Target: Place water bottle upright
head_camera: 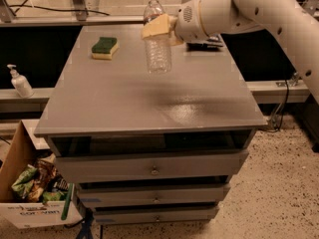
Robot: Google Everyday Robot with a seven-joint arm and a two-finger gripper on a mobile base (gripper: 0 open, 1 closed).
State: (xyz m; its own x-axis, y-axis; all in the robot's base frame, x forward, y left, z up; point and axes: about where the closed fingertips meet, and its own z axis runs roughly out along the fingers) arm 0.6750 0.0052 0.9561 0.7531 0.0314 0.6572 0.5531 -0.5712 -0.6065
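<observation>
1. I read the clear, ribbed plastic water bottle as see-through and glossy.
2. The gripper has pale tan, matt pads. It pinches the bottle below its shoulder, above the table's far half.
3. White arm shell: smooth plastic, soft sheen.
4. Grey table top: smooth, semi-gloss, with a glare patch front right.
5. Green-and-yellow sponge: porous, matt.
6. Brown cardboard box: matt.
7. Speckled floor: rough, stone-like.

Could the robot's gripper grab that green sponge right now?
Probably not yet: the gripper is shut on the water bottle, held over the table. The sponge lies close by with nothing between them, so reach itself looks fine.
</observation>
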